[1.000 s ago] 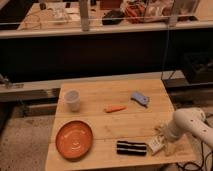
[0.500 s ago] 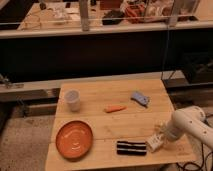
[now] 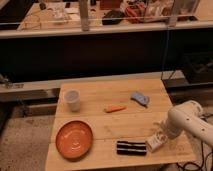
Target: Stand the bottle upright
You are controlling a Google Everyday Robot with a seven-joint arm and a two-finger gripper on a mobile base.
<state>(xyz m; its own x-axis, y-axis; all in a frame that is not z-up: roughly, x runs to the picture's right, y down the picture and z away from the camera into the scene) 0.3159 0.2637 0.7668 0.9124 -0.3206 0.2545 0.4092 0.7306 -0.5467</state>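
Find the bottle (image 3: 154, 142) lying at 5 o'clock on the table (image 3: 112, 125), just at 3 o'clock of the striped block (image 3: 131, 147). See the gripper (image 3: 160, 135) down on it; cannot tell if squeezing. Tip up slowly, then set the bottom flat.

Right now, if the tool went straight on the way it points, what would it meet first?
Likely the bottle, lying at the tip of the tool by the right edge of the table. The black striped block lies beyond; depth is unclear.
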